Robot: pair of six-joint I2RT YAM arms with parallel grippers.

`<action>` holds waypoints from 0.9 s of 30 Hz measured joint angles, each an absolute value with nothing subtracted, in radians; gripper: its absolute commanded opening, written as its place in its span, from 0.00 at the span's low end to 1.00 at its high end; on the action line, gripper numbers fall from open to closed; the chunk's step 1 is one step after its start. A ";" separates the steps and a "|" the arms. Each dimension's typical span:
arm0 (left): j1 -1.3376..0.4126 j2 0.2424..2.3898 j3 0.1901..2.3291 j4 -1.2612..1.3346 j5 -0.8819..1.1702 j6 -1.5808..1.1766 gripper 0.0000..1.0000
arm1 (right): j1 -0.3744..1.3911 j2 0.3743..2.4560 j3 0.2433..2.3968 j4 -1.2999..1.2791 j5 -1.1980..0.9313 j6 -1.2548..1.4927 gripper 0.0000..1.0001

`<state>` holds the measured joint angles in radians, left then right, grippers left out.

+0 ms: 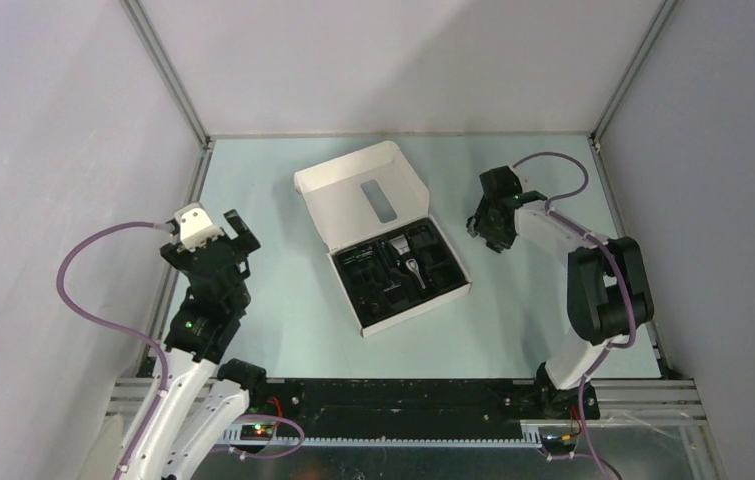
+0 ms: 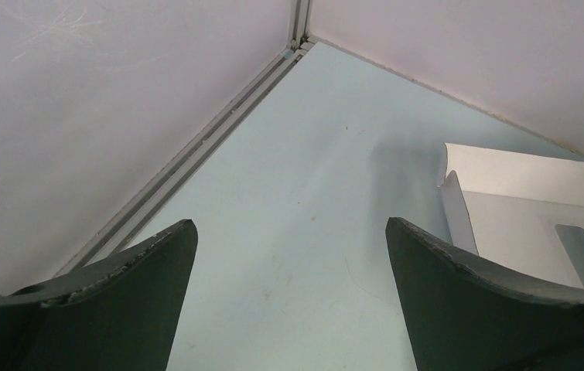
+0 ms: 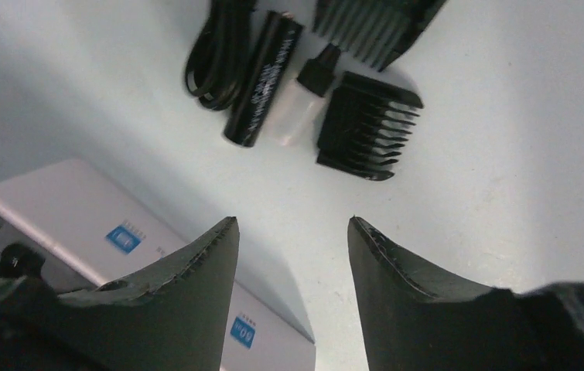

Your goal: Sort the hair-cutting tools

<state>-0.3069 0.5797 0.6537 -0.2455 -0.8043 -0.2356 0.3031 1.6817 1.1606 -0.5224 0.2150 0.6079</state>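
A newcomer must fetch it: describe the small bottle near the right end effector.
Beyond the white box, ahead of the right end effector, lies a cluster of black parts. The bottle lies between a black cylinder and a toothed comb guard, the only pale item there.

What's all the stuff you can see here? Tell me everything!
White cardboard box: one, open, mid-table.
Black plastic tray: one, inside the box.
Silver-and-black clipper: one, in the tray.
Black plastic comb attachments: two, on the table.
Black printed cylinder: one, beside the bottle.
Small clear bottle, black cap: one, between cylinder and comb.
Black coiled cable: one, beside the cylinder.
Pale green table: one, under everything.
Left fingers: two, black, open, over bare table.
Right fingers: two, black, open, above the combs.
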 measured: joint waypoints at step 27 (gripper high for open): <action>-0.315 0.609 0.654 -0.248 -0.800 -0.235 0.99 | 0.176 1.924 1.318 -0.493 0.208 0.794 0.33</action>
